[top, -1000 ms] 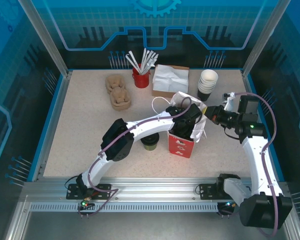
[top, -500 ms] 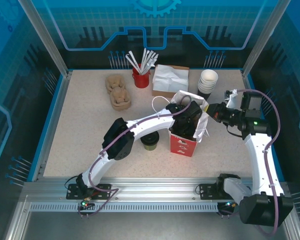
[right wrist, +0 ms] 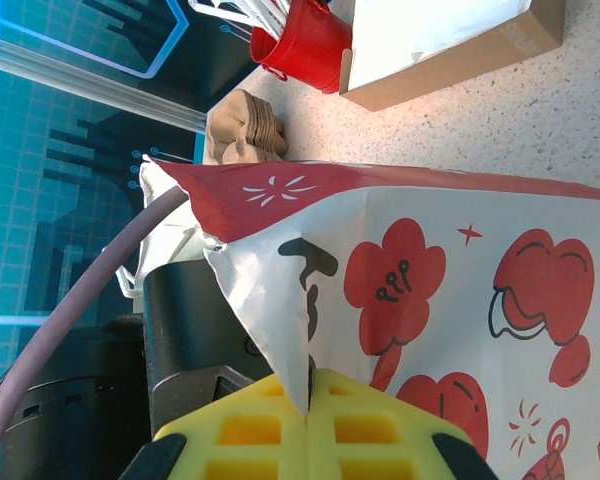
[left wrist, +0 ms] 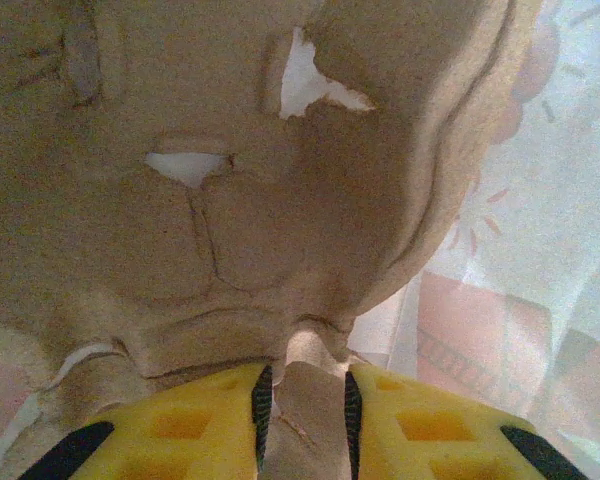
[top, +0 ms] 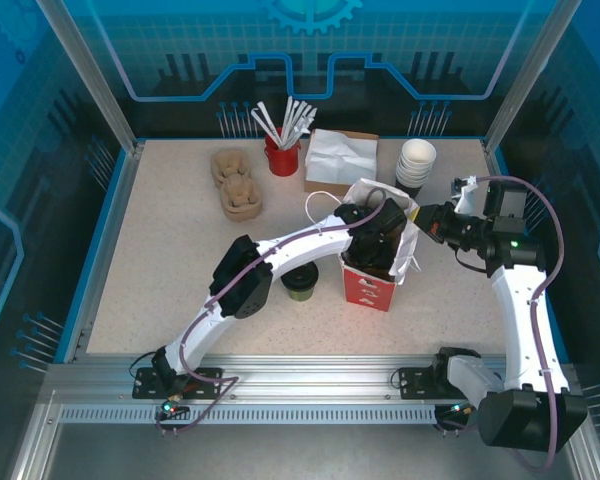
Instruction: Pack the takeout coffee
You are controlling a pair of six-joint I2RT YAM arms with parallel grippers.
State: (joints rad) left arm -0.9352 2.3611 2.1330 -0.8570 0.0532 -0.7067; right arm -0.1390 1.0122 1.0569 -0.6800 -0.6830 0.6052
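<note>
The takeout coffee (top: 300, 285), a small olive-brown cup with a black lid, stands on the table just left of the red-and-white paper bag (top: 372, 288), partly under my left arm. My left gripper (top: 377, 238) reaches down into the bag's open top. In the left wrist view it (left wrist: 303, 390) is part open over a brown pulp cup carrier (left wrist: 210, 190), with the bag's pale inner wall to the right. My right gripper (top: 427, 227) (right wrist: 310, 395) is shut on the bag's (right wrist: 450, 270) white rim corner, pulling it to the right.
Two more pulp carriers (top: 238, 185) lie at the back left. A red cup of stirrers (top: 283, 152), a napkin box (top: 340, 160) and a stack of lidless cups (top: 415, 165) line the back. The red cup (right wrist: 315, 45) and box (right wrist: 450, 40) lie beyond the bag.
My right gripper has drawn the bag's rim slightly back and right. The bag has shifted a little with it, and my left gripper has stayed inside with the carrier.
</note>
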